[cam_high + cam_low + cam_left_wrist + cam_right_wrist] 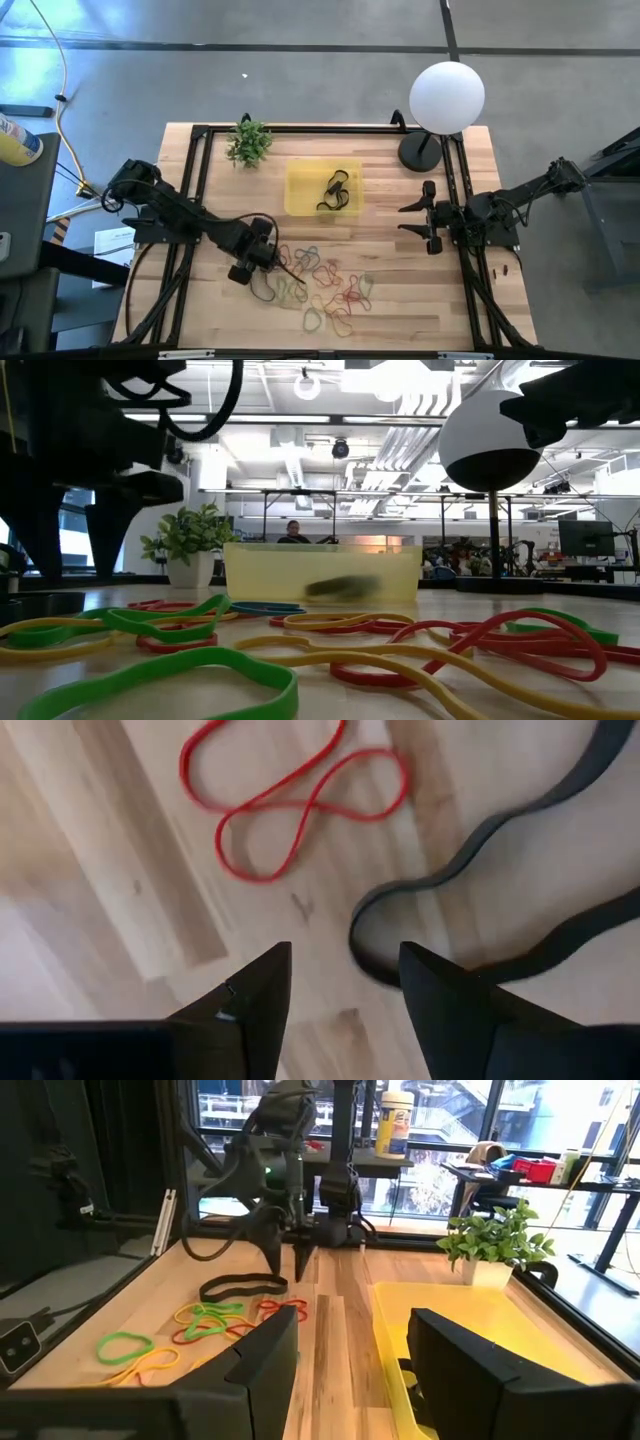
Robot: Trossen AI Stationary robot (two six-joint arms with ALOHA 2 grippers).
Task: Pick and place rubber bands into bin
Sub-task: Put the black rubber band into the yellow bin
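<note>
1. Rubber bands [325, 290] lie scattered on the wooden table [400, 290], well on the near side of the bin [300, 190]; a few dark ones already sit inside the bin.
2. Left gripper [345, 985] hangs low over a black band [480, 890], fingers apart, with a red band [290, 805] just beyond.
3. Right gripper [420, 217] waits beside the bin, fingers apart, holding nothing.
4. These loops look light, soft and floppy; they will likely sag and stretch when lifted.
5. Best hold, I'd judge: pinch one strand where the black loop curves nearest the fingertips, clear of its neighbours.
</note>
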